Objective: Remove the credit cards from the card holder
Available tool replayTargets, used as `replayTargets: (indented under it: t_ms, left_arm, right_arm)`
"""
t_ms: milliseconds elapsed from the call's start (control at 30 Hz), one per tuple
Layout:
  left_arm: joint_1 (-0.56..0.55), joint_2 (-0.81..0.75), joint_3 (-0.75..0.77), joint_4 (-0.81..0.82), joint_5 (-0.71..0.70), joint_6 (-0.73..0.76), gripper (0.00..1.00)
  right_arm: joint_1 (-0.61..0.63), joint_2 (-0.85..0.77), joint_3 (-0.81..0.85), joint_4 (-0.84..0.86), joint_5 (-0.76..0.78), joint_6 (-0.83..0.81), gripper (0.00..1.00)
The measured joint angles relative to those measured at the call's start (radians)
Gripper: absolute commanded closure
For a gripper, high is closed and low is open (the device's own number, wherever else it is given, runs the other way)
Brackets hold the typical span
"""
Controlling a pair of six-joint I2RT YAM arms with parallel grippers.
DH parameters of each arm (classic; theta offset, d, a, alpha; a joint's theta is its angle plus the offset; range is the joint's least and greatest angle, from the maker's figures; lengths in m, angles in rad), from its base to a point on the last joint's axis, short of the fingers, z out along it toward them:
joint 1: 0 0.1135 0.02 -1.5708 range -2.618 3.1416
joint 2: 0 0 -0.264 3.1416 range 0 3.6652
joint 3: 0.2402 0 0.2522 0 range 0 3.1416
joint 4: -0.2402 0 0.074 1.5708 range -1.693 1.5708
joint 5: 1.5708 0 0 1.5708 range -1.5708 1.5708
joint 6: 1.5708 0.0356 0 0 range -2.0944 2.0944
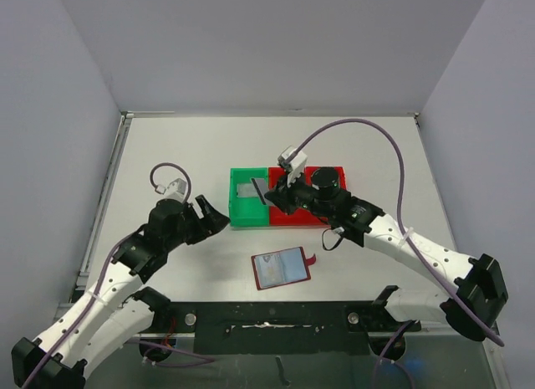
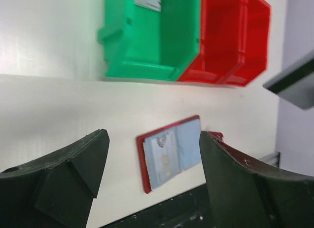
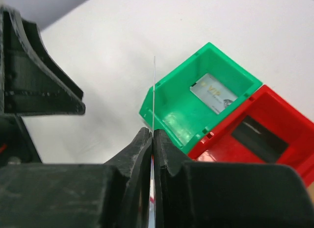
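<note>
credit card (image 3: 154, 95) clamped edge-up in the right end effector (image 3: 152, 139) should sit squarely over the green bin (image 3: 167, 98) before release, while the left end effector (image 1: 219, 219) hangs open.

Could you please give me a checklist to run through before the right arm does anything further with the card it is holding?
1. Grip: right end effector is shut on the held card, which stands edge-on between the fingers. Ok.
2. Drop position: held card hangs near where the green bin and red bin meet. Which bin it is over: the green bin.
3. Room in the green bin: one silver card lies flat, with floor free beside it. Ok.
4. Left end effector is open, holds nothing and is apart from the bins. Ok.
5. Card holder lies open on the table. Ok.
6. Cards left in its pockets: one.
</note>
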Motion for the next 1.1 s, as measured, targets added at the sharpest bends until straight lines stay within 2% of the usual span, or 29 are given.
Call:
replayTargets:
  t_ms: [67,167,333,433,700,1100]
  left_arm:
    - [0.040,0.036,0.048,-0.061,-0.014,0.037,0.24]
    - [0.158,0.089,0.113,-0.118,-0.007,0.100,0.24]
    - [0.476,0.123,0.134,-0.139,0.120,0.204,0.24]
    - [0.577,0.118,0.134,-0.144,0.153,0.256,0.23]
    - [0.597,0.043,0.134,-0.130,0.175,0.373,0.23]
    - [0.597,-0.010,0.133,-0.125,0.162,0.388,0.23]
  right_arm:
    - [0.044,0.005,0.000,-0.003,0.072,-0.091,1.00]
    - [0.097,0.031,0.000,-0.003,0.164,-0.217,1.00]
    - [0.113,0.082,0.008,-0.008,0.249,-0.343,1.00]
    - [0.113,0.126,0.041,-0.019,0.268,-0.387,1.00]
    - [0.112,0.333,0.222,-0.103,0.271,-0.502,1.00]
    - [0.112,0.604,0.420,-0.203,0.304,-0.669,1.00]
